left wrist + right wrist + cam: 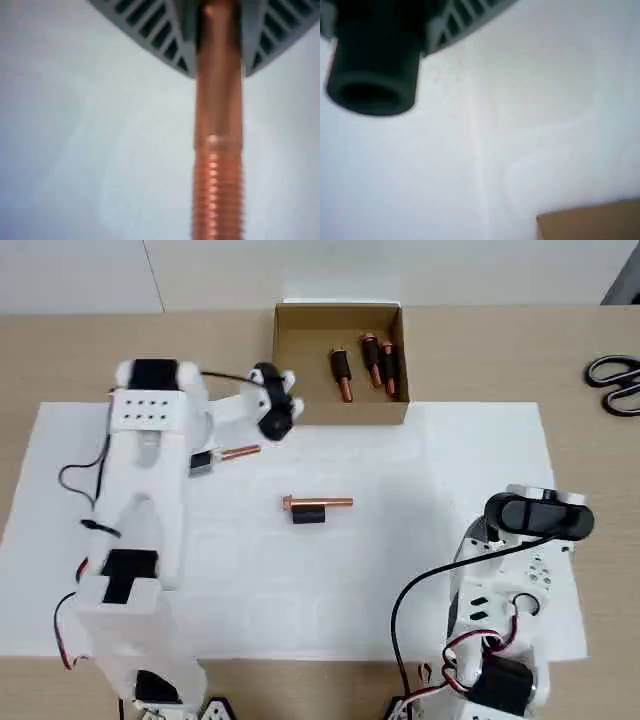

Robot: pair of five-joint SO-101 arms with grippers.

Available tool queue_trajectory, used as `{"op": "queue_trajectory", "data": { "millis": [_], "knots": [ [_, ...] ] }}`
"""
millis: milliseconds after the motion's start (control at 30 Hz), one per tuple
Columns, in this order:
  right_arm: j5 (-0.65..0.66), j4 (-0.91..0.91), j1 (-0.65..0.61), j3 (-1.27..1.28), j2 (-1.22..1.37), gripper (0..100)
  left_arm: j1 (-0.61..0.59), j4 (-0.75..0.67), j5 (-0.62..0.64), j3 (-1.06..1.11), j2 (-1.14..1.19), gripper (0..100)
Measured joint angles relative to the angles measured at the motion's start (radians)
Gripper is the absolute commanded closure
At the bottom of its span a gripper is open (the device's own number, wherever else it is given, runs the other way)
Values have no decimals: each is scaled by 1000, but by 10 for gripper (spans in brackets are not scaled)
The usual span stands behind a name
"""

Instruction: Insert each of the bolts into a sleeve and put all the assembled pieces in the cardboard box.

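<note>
Three assembled pieces [372, 360] are lying inside the cardboard box [300, 360]; a loose bolt and a sleeve are waiting on the mat [450, 470] outside the box, not yet joined. Left jaws are gripping a bolt [240, 452] beside the box, right jaws are clamping a sleeve [372, 70] well apart from it — both awaiting joining

The head of the bolt [218, 125] is hidden between the fingers of the left gripper [218, 65], and its threaded end, beyond the fingertips, is cut off by the frame edge. The back of the sleeve [372, 65] is covered by the right gripper [380, 27]; its rim, past the fingertips, is blurred.
</note>
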Motion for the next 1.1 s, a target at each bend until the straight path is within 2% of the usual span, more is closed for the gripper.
{"op": "queue_trajectory", "data": {
  "millis": [267, 633, 833, 1100],
  "knots": [
    [0, 0, 0, 0, 0, 995, -54, -3, -83, 6, 48, 994],
    [0, 0, 0, 0, 0, 995, 28, -6, -83, 8, 256, 989],
    [0, 0, 0, 0, 0, 995, 31, -6, -84, -11, 308, 824],
    [0, 0, 0, 0, 0, 995, 31, 2, -63, -48, 318, 812]
  ]
}}
